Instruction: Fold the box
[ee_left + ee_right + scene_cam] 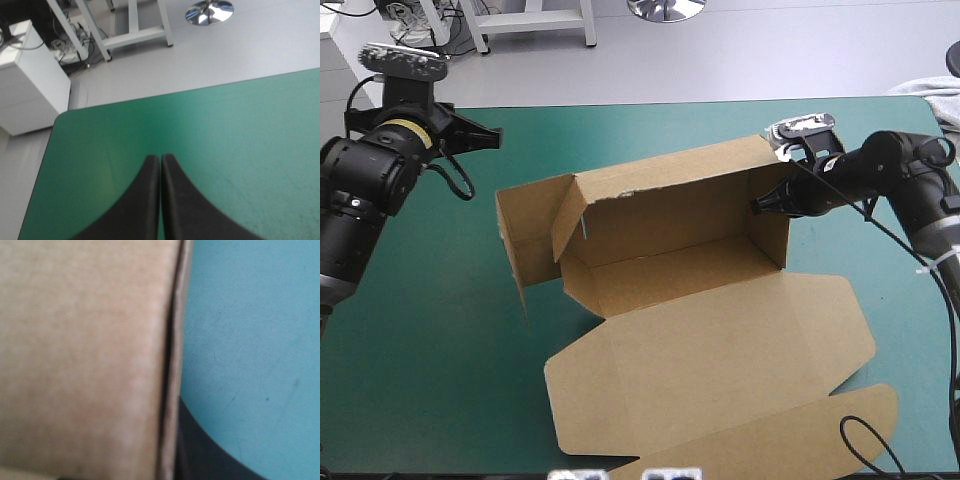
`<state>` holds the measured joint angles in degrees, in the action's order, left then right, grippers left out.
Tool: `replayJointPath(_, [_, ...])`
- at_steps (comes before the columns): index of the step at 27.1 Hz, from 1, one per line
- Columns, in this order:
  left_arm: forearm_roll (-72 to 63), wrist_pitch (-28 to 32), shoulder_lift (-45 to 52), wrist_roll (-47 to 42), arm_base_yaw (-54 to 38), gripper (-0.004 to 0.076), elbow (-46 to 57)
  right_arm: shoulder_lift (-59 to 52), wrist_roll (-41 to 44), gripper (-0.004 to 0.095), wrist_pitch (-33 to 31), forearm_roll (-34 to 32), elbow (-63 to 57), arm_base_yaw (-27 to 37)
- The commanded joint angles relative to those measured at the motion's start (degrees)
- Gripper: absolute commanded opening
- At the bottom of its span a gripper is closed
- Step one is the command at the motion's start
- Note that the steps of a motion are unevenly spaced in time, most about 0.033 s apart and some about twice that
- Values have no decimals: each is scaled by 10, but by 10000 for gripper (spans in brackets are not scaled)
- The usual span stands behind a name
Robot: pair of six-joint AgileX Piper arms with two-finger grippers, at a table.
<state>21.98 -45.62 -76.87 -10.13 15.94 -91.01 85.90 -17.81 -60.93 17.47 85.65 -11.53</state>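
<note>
The brown box (pixel 670 240) stands mid-table as an open tray, its long walls raised. Its lid (pixel 720 350) lies flat toward the front, and the left end flaps (pixel 525 240) hang open. My right gripper (pixel 760 205) is at the tray's right end wall, shut on it. In the right wrist view the board (pixel 80 355) runs between the fingers; one black finger (pixel 200 450) shows on the outer side and the other is hidden. My left gripper (pixel 492 137) hangs shut above the table's far left, away from the box, its fingers (pixel 150 200) meeting in an arch.
The teal-green cover (pixel 225 140) lies under the left gripper, with the table's far-left corner (pixel 62 117) just ahead. A pale cloth (pixel 932 95) rests at the table's far right edge. The lid's tuck flap (pixel 790 430) reaches close to the front edge.
</note>
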Motion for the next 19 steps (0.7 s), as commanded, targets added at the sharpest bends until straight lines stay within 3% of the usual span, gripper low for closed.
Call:
replayJointPath(1, [-53, 20, 19, 35, -52, -8, -17, 4, 51, 1, -72, 7, 84, -2])
replayJointPath(3, [-70, 10, 19, 40, -83, -8, -17, 20, 76, 1, -109, -2, 110, -2])
replayJointPath(9, [-92, -20, 19, 79, -139, -8, -3, 23, 137, 1, -110, -18, 104, -33])
replayJointPath(19, [-112, -21, 19, 92, -160, -8, 49, 2, 184, 1, -109, -38, -47, -107])
